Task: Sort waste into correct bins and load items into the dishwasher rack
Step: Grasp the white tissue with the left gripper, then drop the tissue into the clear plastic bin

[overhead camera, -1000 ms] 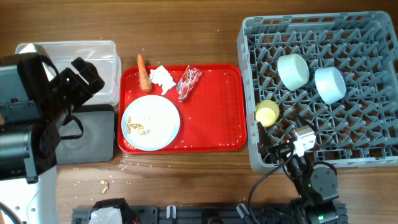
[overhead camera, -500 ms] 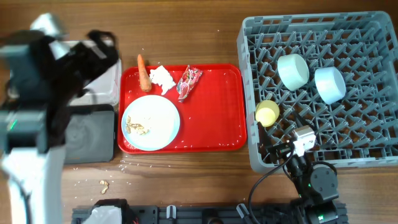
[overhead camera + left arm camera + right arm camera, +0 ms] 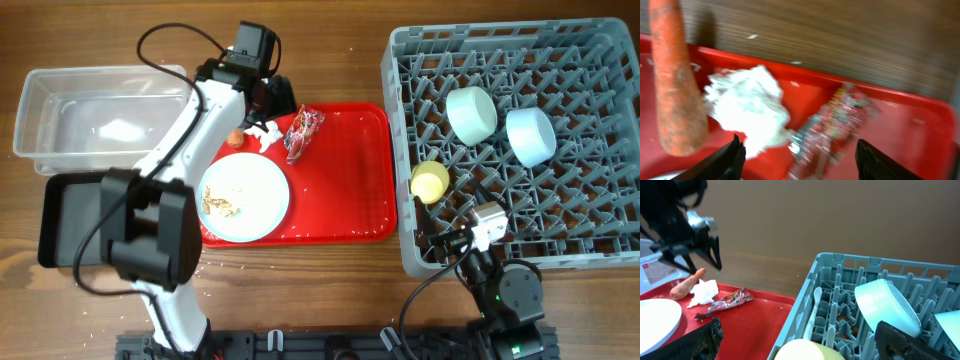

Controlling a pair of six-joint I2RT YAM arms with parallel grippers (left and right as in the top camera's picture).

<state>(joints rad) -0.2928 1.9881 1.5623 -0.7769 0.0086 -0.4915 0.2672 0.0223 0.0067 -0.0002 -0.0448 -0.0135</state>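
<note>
My left gripper (image 3: pixel 272 110) is open and empty, low over the red tray's back left corner. In the left wrist view it (image 3: pixel 800 162) hovers between the white tissue (image 3: pixel 747 105) and the red-and-silver wrapper (image 3: pixel 832 127), with the carrot (image 3: pixel 675 90) at the left. The pale-blue plate (image 3: pixel 243 197) holds crumbs (image 3: pixel 220 205). Two pale-blue bowls (image 3: pixel 471 113) (image 3: pixel 530 135) and the yellow cup (image 3: pixel 430 181) sit in the grey rack (image 3: pixel 590 250). The white spoon (image 3: pixel 812 312) stands in the rack. My right gripper (image 3: pixel 802 345) is open and empty over the rack's front left corner.
The clear tub (image 3: pixel 100 120) stands at the back left with the black tray (image 3: pixel 75 220) in front of it. The red tray (image 3: pixel 345 190) lies between them and the rack. My left arm (image 3: pixel 175 150) stretches across the tray's left edge.
My left arm has swung from over the tub and black tray to the red tray's back left corner, uncovering the tub. The right arm has not moved.
</note>
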